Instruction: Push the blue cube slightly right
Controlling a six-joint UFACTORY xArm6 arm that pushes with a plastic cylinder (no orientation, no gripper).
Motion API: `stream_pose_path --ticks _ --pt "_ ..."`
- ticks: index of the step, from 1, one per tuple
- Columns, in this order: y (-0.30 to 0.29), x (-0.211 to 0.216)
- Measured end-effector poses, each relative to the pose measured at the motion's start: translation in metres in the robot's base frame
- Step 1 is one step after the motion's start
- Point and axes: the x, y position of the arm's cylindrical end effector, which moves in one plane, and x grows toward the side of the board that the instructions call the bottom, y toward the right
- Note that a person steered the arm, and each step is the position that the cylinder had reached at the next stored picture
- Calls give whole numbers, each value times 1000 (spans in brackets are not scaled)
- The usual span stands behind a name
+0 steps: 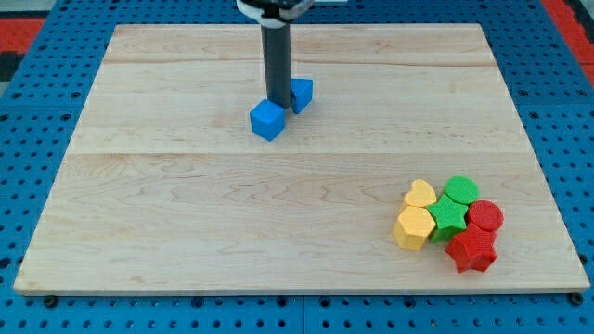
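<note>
lab bench | wooden board point(306, 232) on blue perforated plate point(37, 111)

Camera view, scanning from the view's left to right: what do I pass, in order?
Blue cube → my tip, just behind the cube → second blue block, partly hidden by the rod → yellow blocks → green blocks → red blocks.

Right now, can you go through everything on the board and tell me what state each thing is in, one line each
My tip: down on the board, between the two blue blocks.
Blue cube: flat on the board, just below-left of my tip.
Second blue block: partly hidden behind the rod, on its right.
Yellow blocks: two, clustered at the view's lower right.
Green blocks: two, packed in that cluster.
Red blocks: two, at the cluster's right edge.
Wooden board: lying flat.
</note>
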Motion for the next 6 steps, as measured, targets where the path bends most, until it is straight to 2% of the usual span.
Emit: stream_pose_path --ticks 1,2,3,4,6 --pt "-28 13" --pt "-83 3" --pt "-101 37" --pt "-82 78" --pt "-103 49"
